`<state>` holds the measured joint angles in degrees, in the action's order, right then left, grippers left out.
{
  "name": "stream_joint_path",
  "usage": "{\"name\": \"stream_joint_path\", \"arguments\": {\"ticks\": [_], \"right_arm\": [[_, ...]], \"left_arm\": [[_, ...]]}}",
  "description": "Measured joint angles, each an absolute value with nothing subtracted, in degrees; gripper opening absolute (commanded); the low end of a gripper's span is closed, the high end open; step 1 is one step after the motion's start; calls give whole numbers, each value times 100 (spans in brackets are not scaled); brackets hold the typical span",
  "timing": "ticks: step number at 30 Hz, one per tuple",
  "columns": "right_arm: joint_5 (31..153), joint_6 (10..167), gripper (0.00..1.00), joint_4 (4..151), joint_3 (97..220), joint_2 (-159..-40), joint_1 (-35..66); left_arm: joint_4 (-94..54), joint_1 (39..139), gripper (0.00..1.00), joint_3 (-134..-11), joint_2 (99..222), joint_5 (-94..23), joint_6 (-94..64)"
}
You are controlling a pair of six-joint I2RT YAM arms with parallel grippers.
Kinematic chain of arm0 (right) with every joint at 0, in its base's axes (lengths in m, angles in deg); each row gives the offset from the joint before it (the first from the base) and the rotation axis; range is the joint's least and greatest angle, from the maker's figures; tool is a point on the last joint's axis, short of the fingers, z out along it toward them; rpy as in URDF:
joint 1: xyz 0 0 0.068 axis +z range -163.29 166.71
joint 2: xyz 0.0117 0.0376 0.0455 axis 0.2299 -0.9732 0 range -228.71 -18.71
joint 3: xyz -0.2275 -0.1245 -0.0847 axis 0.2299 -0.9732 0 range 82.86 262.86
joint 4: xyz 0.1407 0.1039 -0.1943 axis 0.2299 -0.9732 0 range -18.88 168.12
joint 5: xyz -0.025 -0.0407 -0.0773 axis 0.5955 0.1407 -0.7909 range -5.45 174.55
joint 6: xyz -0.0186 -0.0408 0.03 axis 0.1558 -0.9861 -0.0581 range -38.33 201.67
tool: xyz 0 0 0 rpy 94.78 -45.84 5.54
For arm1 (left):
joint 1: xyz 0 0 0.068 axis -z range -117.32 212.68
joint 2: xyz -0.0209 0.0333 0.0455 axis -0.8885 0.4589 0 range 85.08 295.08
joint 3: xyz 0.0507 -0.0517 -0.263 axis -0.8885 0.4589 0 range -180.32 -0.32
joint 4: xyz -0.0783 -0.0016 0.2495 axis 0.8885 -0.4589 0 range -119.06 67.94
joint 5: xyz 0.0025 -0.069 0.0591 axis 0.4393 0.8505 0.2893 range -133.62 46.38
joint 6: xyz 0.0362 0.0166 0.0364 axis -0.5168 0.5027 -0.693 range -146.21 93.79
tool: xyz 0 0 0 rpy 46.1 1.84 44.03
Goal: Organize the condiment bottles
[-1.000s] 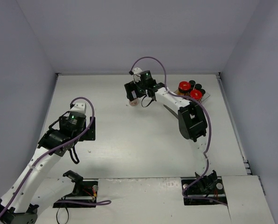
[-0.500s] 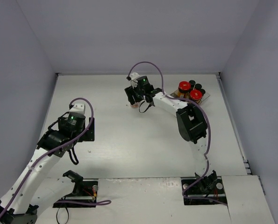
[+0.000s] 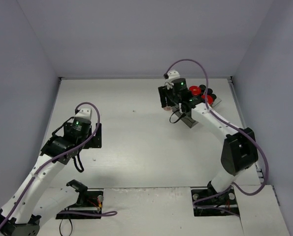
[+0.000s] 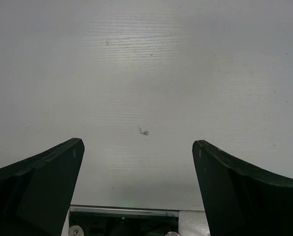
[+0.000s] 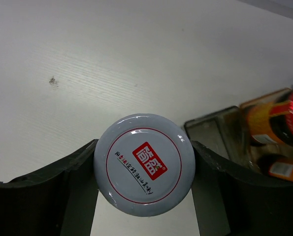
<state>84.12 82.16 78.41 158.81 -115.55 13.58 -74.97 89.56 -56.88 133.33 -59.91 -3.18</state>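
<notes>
My right gripper (image 5: 144,146) is shut on the white-lidded jar (image 5: 144,164), whose lid carries a red logo; the jar hangs above the table just left of the clear smoky tray (image 5: 219,132). A red-lidded jar with an orange label (image 5: 267,122) and a dark bottle (image 5: 280,168) stand in that tray. From above, the right gripper (image 3: 169,101) covers the held jar, beside two red lids (image 3: 194,90) (image 3: 207,99) and black caps (image 3: 209,92). My left gripper (image 4: 138,145) is open over bare table, holding nothing.
The tray's near empty end (image 3: 190,121) sticks out below the right wrist. Grey walls close off the table on three sides. The left arm (image 3: 72,132) hovers at the table's left side. A small speck (image 4: 144,131) marks the surface under it.
The right gripper closed on the white-lidded jar at the back middle and carried it rightward to beside the tray. The left arm stayed put.
</notes>
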Motion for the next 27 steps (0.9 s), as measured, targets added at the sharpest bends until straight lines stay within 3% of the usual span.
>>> {"name": "stream_joint_path", "arguments": {"ticks": [7, 27], "right_arm": [[8273, 8432, 0, 7798, 14939, -10512, 626], [8760, 8288, 0, 8652, 14431, -11074, -286]], "left_arm": [[-7344, 8956, 97, -5688, 13457, -5832, -318], [-7219, 8956, 97, -5688, 13497, -5554, -141]]}}
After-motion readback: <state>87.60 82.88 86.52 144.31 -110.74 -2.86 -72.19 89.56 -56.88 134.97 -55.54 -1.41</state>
